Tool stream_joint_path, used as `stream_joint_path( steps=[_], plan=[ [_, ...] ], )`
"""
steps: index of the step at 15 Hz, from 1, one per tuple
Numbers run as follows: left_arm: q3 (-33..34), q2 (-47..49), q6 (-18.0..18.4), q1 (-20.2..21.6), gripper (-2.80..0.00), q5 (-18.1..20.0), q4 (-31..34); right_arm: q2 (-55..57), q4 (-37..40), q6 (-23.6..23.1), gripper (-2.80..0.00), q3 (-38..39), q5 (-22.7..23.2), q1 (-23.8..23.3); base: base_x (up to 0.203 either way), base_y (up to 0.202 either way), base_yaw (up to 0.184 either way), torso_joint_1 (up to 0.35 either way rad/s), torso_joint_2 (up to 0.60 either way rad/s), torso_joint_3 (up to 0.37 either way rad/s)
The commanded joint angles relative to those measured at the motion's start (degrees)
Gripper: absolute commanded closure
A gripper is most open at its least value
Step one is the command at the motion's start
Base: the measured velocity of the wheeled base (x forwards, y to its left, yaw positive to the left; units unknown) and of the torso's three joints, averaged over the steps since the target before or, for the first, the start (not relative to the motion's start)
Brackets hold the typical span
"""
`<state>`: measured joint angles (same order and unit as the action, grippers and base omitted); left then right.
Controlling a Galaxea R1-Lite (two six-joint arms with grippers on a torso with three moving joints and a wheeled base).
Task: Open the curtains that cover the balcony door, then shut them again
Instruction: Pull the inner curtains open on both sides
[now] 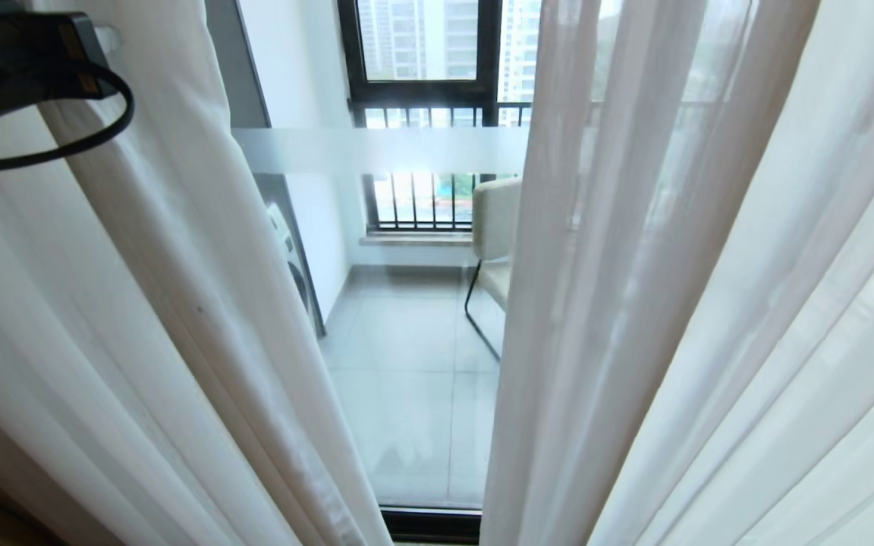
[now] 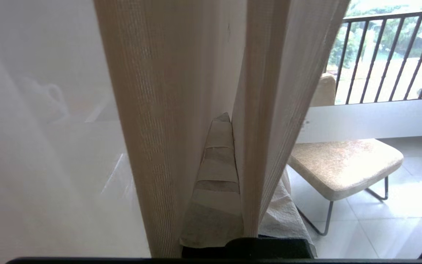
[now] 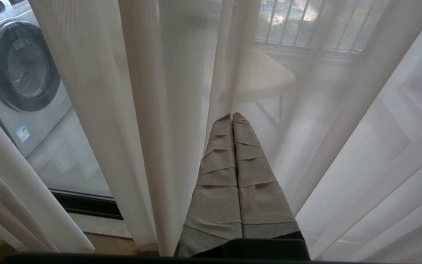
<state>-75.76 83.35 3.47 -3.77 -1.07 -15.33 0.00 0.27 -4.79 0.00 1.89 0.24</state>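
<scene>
The curtains hang parted, leaving a gap in the middle. The cream-beige layer (image 1: 179, 250) is on the left and the white sheer layer (image 1: 710, 303) on the right. Between them shows the balcony door (image 1: 384, 149), glass with a frosted band. My left arm (image 1: 20, 68) is high at the upper left, against the beige layer. My left gripper (image 2: 233, 121) is shut on a fold of that beige curtain (image 2: 266, 110); one taped finger (image 2: 216, 165) shows and the other is hidden behind the fold. My right gripper (image 3: 232, 117) is shut on a fold of the right curtain, low among the sheer folds (image 3: 343, 128).
Behind the glass on the tiled balcony stand a beige chair (image 1: 494, 235) with thin metal legs and a washing machine (image 3: 20, 66) at the left. A black-framed window with railing bars (image 1: 422, 98) is at the far end. The door's black bottom track (image 1: 429, 523) runs along the floor.
</scene>
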Motion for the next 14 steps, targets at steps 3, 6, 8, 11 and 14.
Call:
stream_joint_path(
  steps=[3,6,8,11,14],
  plan=[
    [-0.17,-0.03,0.04,0.08,0.0,0.02,-0.14,0.0,0.0,-0.04,0.0,0.0,0.03,0.02,0.0,0.188,0.002,0.001,0.0,0.002],
    [-0.17,0.06,0.04,-0.01,0.0,0.02,-0.14,0.0,0.0,-0.04,0.0,0.0,0.04,0.02,0.0,0.19,-0.001,0.005,0.0,0.002],
    [-0.17,0.06,0.04,-0.1,0.0,0.02,-0.14,0.0,0.0,-0.04,0.0,0.0,0.04,0.02,0.0,0.185,0.004,0.003,0.0,0.002],
    [-0.09,0.15,0.01,-0.1,0.0,0.02,-0.14,0.0,0.0,-0.04,0.0,0.0,0.04,0.02,0.0,0.187,0.001,0.001,0.0,0.002],
    [-0.17,0.32,-0.22,-0.01,0.0,0.02,-0.14,0.0,0.0,-0.04,0.0,0.0,0.04,0.02,0.0,0.191,0.002,0.003,0.0,0.002]
  ],
)
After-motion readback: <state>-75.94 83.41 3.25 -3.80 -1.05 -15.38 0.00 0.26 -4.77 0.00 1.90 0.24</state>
